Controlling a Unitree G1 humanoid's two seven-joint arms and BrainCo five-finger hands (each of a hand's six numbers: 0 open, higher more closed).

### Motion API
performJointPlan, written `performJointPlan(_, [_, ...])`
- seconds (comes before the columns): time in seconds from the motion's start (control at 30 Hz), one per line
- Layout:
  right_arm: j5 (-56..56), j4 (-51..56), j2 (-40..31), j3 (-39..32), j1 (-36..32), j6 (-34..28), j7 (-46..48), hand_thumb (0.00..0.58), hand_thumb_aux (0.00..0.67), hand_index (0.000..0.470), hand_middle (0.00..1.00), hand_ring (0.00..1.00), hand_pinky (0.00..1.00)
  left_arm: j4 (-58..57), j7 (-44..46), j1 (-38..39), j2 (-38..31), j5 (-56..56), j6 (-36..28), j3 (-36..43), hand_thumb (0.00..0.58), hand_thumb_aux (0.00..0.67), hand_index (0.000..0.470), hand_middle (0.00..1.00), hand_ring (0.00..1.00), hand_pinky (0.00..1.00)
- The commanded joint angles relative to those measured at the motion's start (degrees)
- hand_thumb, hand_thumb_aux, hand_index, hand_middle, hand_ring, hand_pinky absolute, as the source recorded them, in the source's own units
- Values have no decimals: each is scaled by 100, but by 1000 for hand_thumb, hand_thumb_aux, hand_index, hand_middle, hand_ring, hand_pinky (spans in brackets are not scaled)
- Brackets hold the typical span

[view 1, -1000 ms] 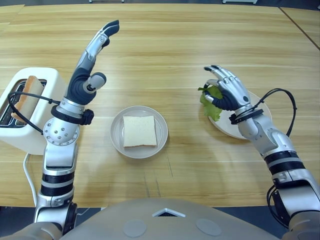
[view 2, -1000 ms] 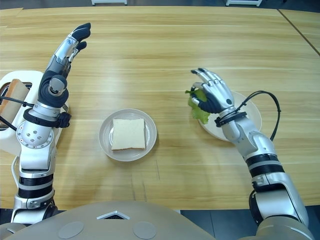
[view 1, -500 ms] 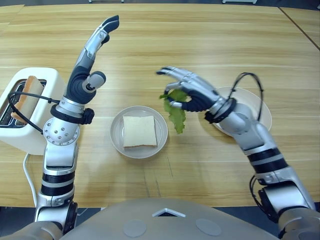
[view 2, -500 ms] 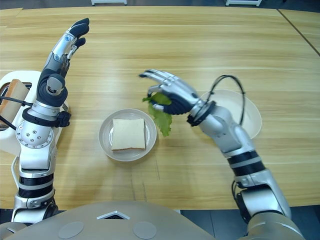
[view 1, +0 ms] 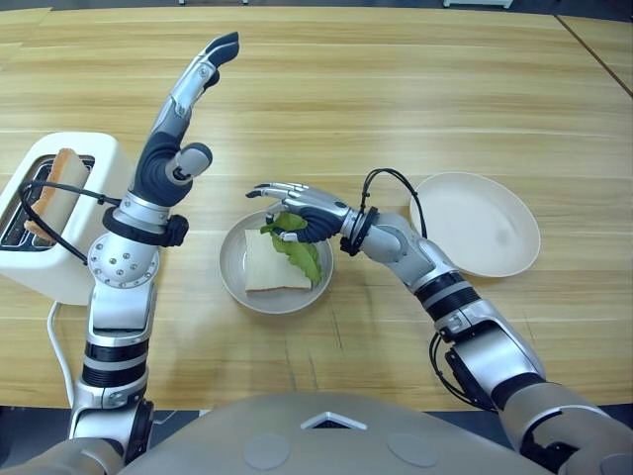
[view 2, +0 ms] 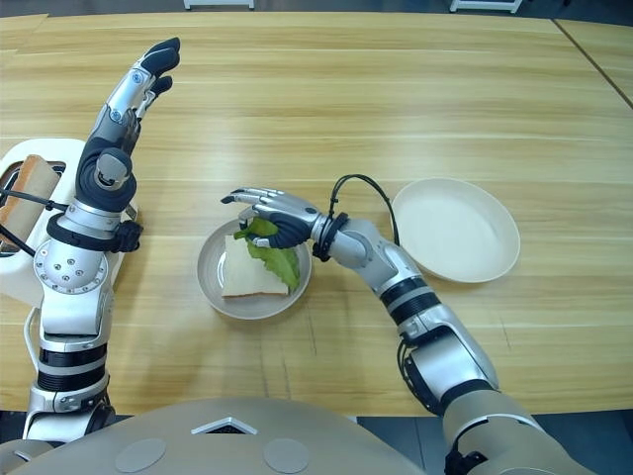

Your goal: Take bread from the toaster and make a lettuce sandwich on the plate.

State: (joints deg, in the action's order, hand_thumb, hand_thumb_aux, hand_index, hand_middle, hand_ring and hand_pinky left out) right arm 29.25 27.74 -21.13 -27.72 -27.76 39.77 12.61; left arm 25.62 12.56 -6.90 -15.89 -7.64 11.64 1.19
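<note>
A slice of white bread [view 1: 261, 275] lies on the round plate [view 1: 233, 280] in front of me. My right hand [view 1: 297, 209] hovers over the plate's right side, holding a green lettuce leaf [view 1: 297, 249] that hangs down onto the bread. At the left edge stands the white toaster [view 1: 40, 223] with a second slice of bread [view 1: 55, 186] sticking up from a slot. My left hand [view 1: 188, 109] is raised above the table to the right of the toaster, fingers stretched out, holding nothing.
A second, empty cream plate [view 1: 475, 224] sits to the right. A black cable [view 1: 45, 223] loops from my left arm across the toaster. Bare wooden table [view 1: 396, 89] stretches behind both plates.
My right hand has carried the lettuce leftward from the right plate to above the bread plate and lowered it onto the slice. The left hand has stayed raised in place.
</note>
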Motion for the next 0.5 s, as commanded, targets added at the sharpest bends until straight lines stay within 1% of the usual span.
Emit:
performJointPlan(0.03, [60,246,134,-27,-150,85,-20,580,670,470,0,0,0,98,9,13,-32,-59,-46,2,0,0,0,0,0,0])
performJointPlan(0.2, [-150,119,239,-50,-74,234,228,580,670,470,0,0,0,390,16,-88,-86,-13,-172,-149,0,0,0,0,0,0])
performJointPlan(0.5, [-441,-211,236,-75,102,303,748,580,670,470,0,0,0,254,29,-132,-113,-40,-190,-230,0,0,0,0,0,0])
